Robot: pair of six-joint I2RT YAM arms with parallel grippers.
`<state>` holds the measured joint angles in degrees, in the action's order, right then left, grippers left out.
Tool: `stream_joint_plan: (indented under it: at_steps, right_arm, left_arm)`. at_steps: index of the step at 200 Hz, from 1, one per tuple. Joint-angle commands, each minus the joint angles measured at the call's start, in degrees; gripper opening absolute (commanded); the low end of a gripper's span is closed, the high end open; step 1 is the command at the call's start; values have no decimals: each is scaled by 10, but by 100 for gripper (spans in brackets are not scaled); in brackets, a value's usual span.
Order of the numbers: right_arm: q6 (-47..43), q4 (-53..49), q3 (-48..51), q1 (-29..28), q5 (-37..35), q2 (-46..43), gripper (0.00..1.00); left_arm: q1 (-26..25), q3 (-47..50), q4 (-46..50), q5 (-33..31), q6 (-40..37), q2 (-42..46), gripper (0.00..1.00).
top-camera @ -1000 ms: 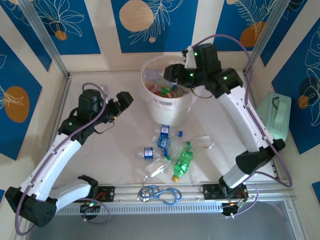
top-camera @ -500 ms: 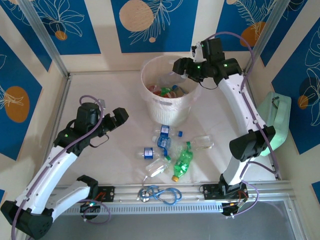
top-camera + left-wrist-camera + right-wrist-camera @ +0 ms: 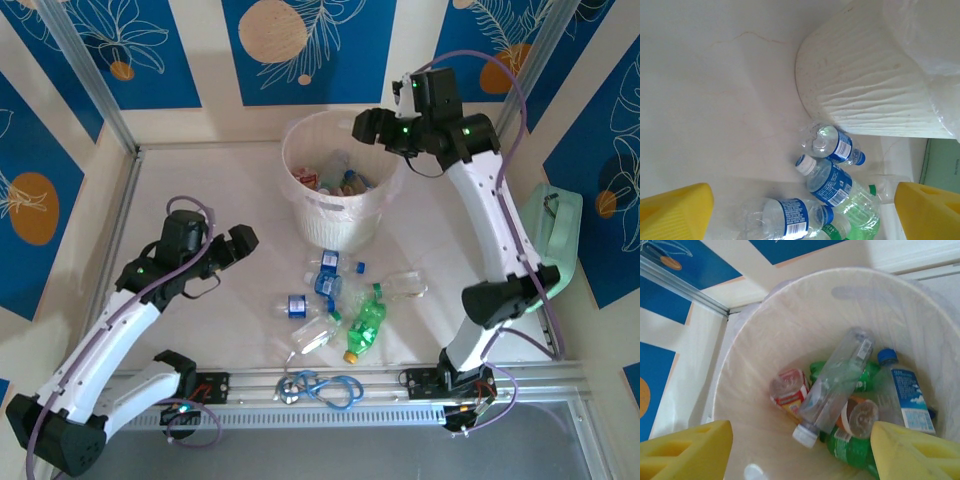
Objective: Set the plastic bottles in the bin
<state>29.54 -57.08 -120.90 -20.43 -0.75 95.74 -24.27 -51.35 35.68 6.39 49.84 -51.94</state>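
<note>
One bin [image 3: 340,215]; about five bottles [image 3: 327,272] on table [image 3: 240,180] (one green).

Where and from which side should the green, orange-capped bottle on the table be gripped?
Take the green bottle across its mid-body, probably from straight above: it lies flat, orange cap pointing toward the near edge, so jaws close across its width.

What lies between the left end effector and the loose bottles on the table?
Nothing: the top view shows bare table between the left end effector and the nearest bottle.
</note>
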Motion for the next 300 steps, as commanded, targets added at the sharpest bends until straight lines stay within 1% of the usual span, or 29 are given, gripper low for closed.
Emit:
stream_joint_plan:
  at_steps: [1,32,64,76,93,114,142,158,174,188,213,224,246,267,300]
  right_arm:
    - [-7,0,68,-41,-59,-92,72]
    - [24,28,214,-98,-121,-207,72]
    - [65,-15,315,-158,-207,-286,71]
    - [98,-33,356,-175,-230,-317,70]
    - [157,-56,421,-193,-243,-355,70]
    - [233,-107,484,-201,-270,-375,70]
    - [333,-143,548,-189,-270,-374,70]
    - [383,-134,585,-180,-263,-372,73]
    - [417,-114,619,-153,-242,-363,75]
    - [427,-82,647,-117,-209,-355,75]
    - [422,-22,688,-37,-148,-329,74]
    - [414,3,694,-15,-128,-312,73]
    - [416,13,684,8,-107,-267,74]
    - [437,19,683,17,-109,-237,78]
    - [462,34,678,34,-105,-195,81]
  left_arm:
    - [-7,15,14,16,4,0,91]
    - [-23,43,20,15,35,-8,89]
    - [-41,64,16,11,52,-6,88]
    - [-41,67,20,7,51,-3,88]
    - [-41,66,24,-3,47,2,89]
    - [-41,58,19,-5,41,0,90]
    - [-41,52,-6,6,37,-4,92]
    - [-41,41,-5,7,28,-9,93]
    - [-41,35,0,6,21,-9,93]
    - [-40,33,4,6,18,-8,94]
    - [-40,34,7,10,11,-2,94]
    - [-40,34,9,10,9,0,95]
    - [-40,37,9,11,6,5,95]
    - [-40,41,1,18,6,4,95]
    - [-40,42,-5,22,5,0,95]
